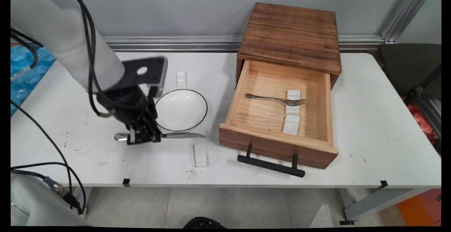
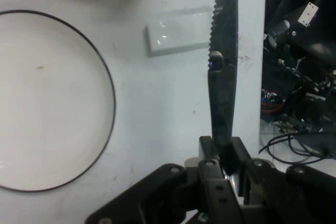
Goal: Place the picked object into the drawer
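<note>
two black fingers of your gripper (image 1: 143, 138) are closed tight on the handle of a knife (image 1: 176, 135), which you see held level well above the table (image 1: 70, 119), its serrated blade (image 2: 227, 19) pointing toward the open wooden drawer (image 1: 278, 119), beside the white plate (image 1: 181, 109) and a small white block (image 1: 201, 154).

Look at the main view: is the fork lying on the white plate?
No, the fork lies inside the open wooden drawer, well apart from the plate.
</note>
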`<state>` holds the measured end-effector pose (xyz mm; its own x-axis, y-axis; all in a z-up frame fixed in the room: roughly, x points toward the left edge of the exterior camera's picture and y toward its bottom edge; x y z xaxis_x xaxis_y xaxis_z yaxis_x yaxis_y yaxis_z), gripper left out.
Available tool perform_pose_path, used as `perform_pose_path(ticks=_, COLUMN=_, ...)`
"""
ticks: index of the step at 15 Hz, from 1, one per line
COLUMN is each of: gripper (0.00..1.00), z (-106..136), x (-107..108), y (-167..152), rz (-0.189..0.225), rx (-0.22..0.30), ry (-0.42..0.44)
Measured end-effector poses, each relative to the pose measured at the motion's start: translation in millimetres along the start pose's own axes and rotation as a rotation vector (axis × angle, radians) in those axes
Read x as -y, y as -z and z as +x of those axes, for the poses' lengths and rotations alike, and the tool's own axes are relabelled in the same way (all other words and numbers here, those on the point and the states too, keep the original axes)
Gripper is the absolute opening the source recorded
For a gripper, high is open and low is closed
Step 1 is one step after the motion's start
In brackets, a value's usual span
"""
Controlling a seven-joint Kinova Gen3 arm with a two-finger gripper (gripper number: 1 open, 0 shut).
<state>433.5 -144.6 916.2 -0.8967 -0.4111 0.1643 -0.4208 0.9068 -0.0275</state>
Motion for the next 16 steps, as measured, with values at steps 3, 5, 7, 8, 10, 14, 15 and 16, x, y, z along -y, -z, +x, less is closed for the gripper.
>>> perform_pose_path(ticks=3, gripper=0.00, z=15.6, x=5.8, y=30.6, rz=0.020, rx=0.002, ry=-0.015)
perform_pose_path(ticks=5, gripper=0.00, z=32.3, x=12.7, y=47.0, rz=0.037, rx=-0.006, ry=-0.019)
perform_pose_path(ticks=7, gripper=0.00, z=47.0, x=18.1, y=55.2, rz=0.048, rx=-0.015, ry=-0.016)
perform_pose_path(ticks=8, gripper=0.00, z=56.7, x=21.4, y=58.9, rz=0.054, rx=-0.023, ry=-0.013)
perform_pose_path(ticks=10, gripper=0.00, z=75.1, x=26.9, y=62.7, rz=0.063, rx=-0.040, ry=-0.009)
perform_pose_path(ticks=14, gripper=0.00, z=126.9, x=40.0, y=61.6, rz=0.084, rx=-0.082, ry=-0.021)
perform_pose_path(ticks=15, gripper=0.00, z=140.4, x=43.2, y=59.3, rz=0.090, rx=-0.090, ry=-0.027)
perform_pose_path(ticks=16, gripper=0.00, z=156.2, x=46.9, y=55.5, rz=0.096, rx=-0.098, ry=-0.038)
